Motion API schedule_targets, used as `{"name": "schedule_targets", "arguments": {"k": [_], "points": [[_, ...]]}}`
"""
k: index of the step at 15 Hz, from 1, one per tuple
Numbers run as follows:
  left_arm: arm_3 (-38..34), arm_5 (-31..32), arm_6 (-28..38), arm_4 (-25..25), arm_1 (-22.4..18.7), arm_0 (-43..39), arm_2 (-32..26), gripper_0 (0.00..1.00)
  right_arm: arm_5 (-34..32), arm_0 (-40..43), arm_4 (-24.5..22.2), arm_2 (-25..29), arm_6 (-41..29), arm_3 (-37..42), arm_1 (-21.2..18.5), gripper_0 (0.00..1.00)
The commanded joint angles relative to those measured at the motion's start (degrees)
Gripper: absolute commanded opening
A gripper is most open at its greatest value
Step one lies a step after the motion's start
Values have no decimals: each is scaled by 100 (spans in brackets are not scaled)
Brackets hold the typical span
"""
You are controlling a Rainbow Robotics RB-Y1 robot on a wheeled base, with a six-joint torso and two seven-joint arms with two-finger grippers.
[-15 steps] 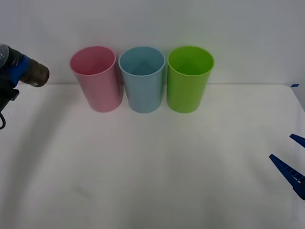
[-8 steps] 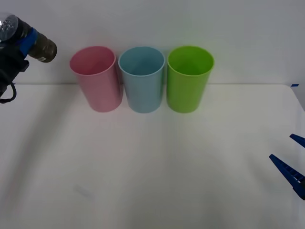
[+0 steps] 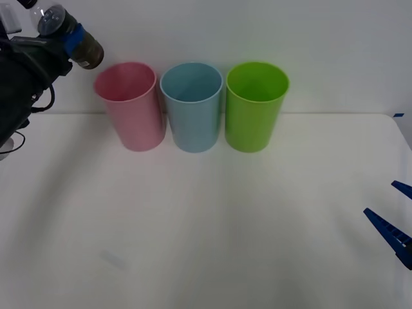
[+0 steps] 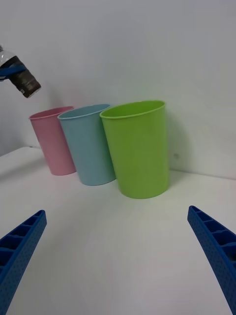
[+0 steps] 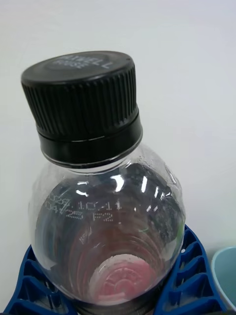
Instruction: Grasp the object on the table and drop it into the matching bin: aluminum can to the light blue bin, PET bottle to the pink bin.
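The PET bottle (image 3: 87, 53), clear with a dark lower body, hangs tilted in the air just above and left of the pink bin's (image 3: 132, 106) rim. My left gripper (image 3: 71, 37) is shut on it. In the left wrist view the bottle (image 5: 108, 197) and its black cap sit between my blue fingers (image 5: 189, 280), with pink showing through the clear plastic. The light blue bin (image 3: 192, 106) stands right of the pink one. My right gripper (image 3: 380, 198) is held open above the table's (image 3: 206, 225) right edge. From there I see the bottle (image 4: 22, 78) above the pink bin (image 4: 51, 142).
A lime green bin (image 3: 255, 106) stands right of the light blue bin, all three upright in a row at the table's back by the white wall. The light blue bin's rim (image 5: 226, 275) edges into the left wrist view.
My left gripper has carried the bottle up and to the right, from the far left edge to just beside the pink bin's rim. The right arm has stayed still.
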State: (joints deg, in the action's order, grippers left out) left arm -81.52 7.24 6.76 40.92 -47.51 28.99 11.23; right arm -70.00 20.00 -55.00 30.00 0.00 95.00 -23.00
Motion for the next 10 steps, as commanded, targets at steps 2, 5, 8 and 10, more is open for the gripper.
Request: {"name": "schedule_targets", "arguments": {"k": [2,5,8,10], "points": [[242,-21,-25,91,14,415,423,0,0,0,0,0,0,0,0,100],[515,-109,-43,118,14,854,837,0,0,0,0,0,0,0,0,100],[576,-92,-69,170,49,986,977,0,0,0,0,0,0,0,0,100],[576,-30,-113,232,84,977,1004,0,0,0,0,0,0,0,0,100]]}}
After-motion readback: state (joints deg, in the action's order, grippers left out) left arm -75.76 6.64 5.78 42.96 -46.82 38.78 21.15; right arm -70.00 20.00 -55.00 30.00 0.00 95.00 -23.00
